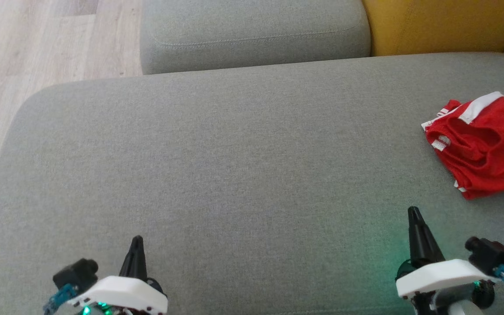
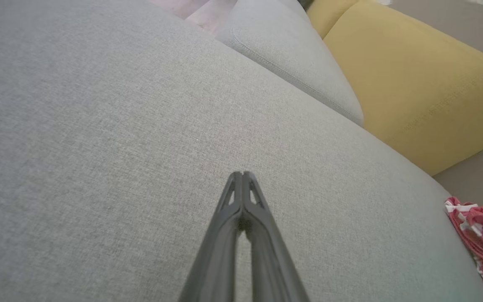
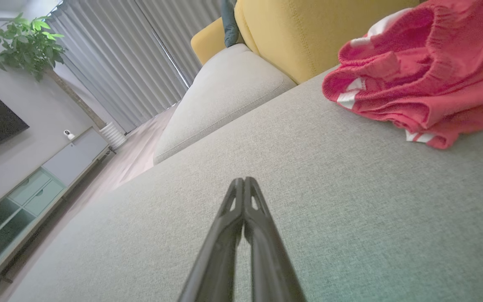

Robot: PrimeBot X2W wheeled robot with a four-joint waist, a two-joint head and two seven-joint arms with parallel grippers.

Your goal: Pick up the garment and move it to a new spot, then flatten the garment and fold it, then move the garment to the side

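1. A crumpled red garment [image 1: 484,144] is seen at the right edge of the frame, on a grey sofa seat [image 1: 234,166].
2. The left gripper [image 1: 137,239], lower left, is closed and empty.
3. The right gripper [image 1: 414,212], lower right, is closed and empty, near the garment.

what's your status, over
Left claw shut, empty. Right claw shut, empty. Red garment crumpled on grey sofa seat, ahead-right of right claw. Bare seat between them.

Left gripper [image 1: 137,243] is hovering low at the lower left, its two dark fingers [image 2: 229,226] pressing together tip to tip and pointing forward. Right gripper [image 1: 414,215] is sitting further ahead at the lower right, its fingers likewise closing flush against each other, both pointing straight on.
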